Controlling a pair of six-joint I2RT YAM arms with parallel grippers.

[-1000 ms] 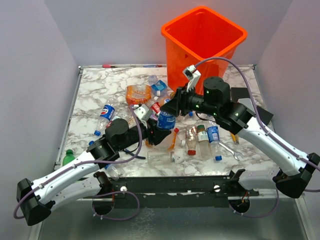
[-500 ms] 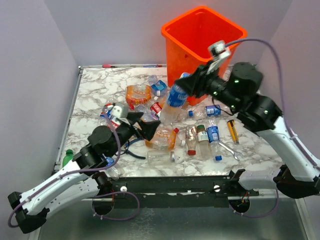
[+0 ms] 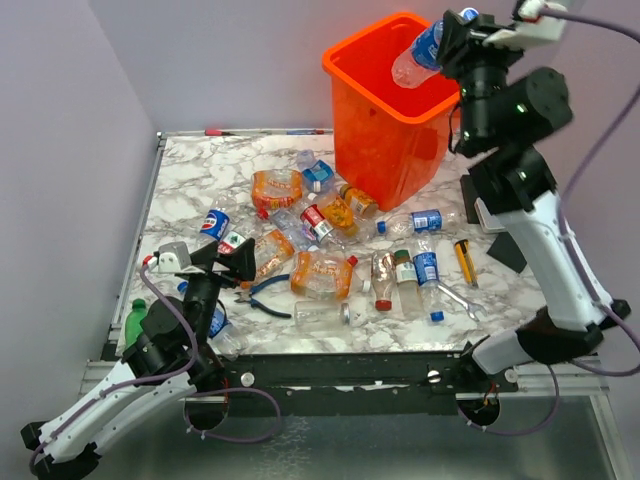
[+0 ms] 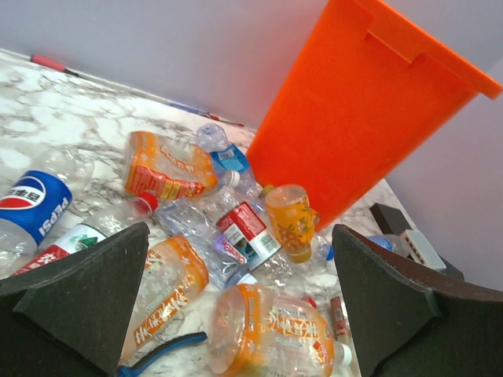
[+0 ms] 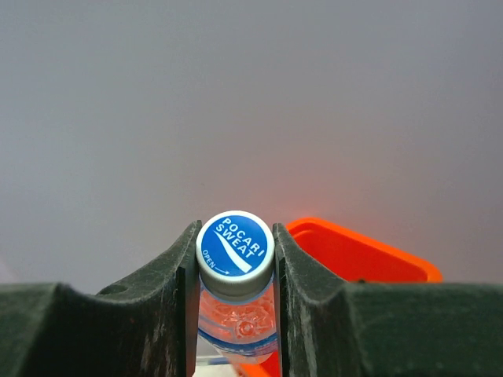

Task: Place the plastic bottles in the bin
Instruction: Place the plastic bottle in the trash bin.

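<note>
My right gripper [image 3: 452, 38] is raised over the far right corner of the bin [image 3: 395, 130] and is shut on a clear plastic bottle [image 3: 420, 52] with a blue label. The bottle tilts down over the bin's opening. In the right wrist view the fingers clamp its blue cap [image 5: 234, 245] at the neck, with the bin's rim [image 5: 369, 255] below. My left gripper [image 3: 222, 262] hangs open and empty well above the left of the table. Between its fingers [image 4: 86, 302] I see several crushed plastic bottles, among them orange-labelled ones [image 4: 283, 334] and a Pepsi bottle [image 4: 31, 206].
Blue-handled pliers [image 3: 262, 292] lie just right of the left gripper. A steel wrench [image 3: 458, 300] and a yellow-handled tool [image 3: 465, 260] lie at the right by a black block [image 3: 508, 248]. A green bottle [image 3: 135, 318] sits at the table's left edge.
The right arm has lifted the blue-labelled bottle from the table's middle to above the bin. The left gripper has opened wide and drawn back toward the near left.
</note>
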